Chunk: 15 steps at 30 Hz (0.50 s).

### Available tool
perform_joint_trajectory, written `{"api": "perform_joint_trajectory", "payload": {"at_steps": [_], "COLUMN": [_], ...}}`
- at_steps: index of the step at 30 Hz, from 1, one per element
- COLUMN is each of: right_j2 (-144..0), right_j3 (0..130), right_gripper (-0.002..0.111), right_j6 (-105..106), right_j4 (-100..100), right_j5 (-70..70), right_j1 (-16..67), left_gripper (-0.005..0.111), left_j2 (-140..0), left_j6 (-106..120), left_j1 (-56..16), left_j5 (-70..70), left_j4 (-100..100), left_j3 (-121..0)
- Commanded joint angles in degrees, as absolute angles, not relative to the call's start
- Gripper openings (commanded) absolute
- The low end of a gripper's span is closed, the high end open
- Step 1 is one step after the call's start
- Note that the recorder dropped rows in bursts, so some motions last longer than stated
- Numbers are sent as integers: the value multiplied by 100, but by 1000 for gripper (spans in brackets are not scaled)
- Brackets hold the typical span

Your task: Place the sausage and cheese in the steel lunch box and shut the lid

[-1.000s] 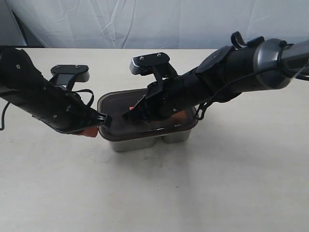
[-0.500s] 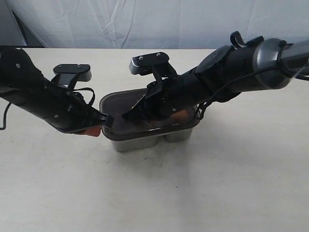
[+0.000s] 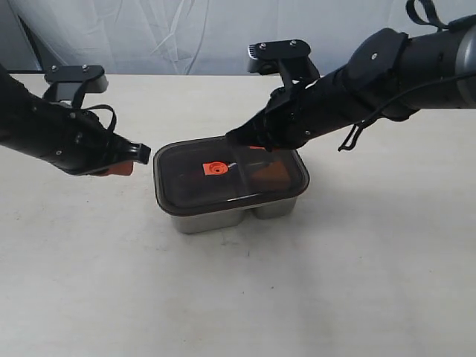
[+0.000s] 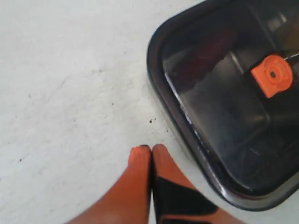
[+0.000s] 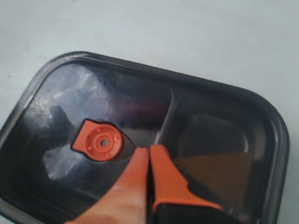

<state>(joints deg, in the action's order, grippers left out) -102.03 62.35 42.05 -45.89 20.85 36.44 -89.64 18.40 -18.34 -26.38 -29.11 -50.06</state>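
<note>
The dark smoky lid (image 3: 190,186) with its orange valve tab (image 3: 216,168) lies flat on the steel lunch box (image 3: 212,221) at the table's middle. Through the lid, a brownish-yellow shape, the cheese (image 5: 212,170), shows dimly in one compartment. A faint reddish shape, the sausage (image 4: 205,53), shows in the other. My left gripper (image 3: 141,154) is shut and empty, just off the lid's left edge; its tips (image 4: 152,150) are over bare table beside the lid (image 4: 224,116). My right gripper (image 3: 233,137) is shut and empty, above the lid's far edge; its tips (image 5: 149,151) point near the valve tab (image 5: 98,141).
The box stands on a pale table (image 3: 238,297). A white cloth backdrop (image 3: 223,33) hangs behind the table's far edge.
Both arms have drawn back from the lid: the left gripper moved left off its edge, the right lifted up and back. The valve tab, hidden before, now shows.
</note>
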Motion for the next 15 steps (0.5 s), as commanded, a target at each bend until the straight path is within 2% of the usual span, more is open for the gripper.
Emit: {"api": "perform_joint_trajectory", "payload": {"at_steps": [1, 15], "right_j2": [-10150, -10150], "right_j3": [6261, 6261], "right_gripper": [-1, -1], "right_j6": [3911, 3730], "right_j4": [-4123, -4026], "right_j5": [2442, 2531], "right_j1": [3534, 3534], "left_gripper": [0, 0], "left_j2": [-8898, -9882], "left_j6": [2990, 4039], "left_j1": [-1829, -1829], "left_j5": [-2548, -3000], "left_j4": [-4060, -5082], "left_j3": [-5257, -5823]}}
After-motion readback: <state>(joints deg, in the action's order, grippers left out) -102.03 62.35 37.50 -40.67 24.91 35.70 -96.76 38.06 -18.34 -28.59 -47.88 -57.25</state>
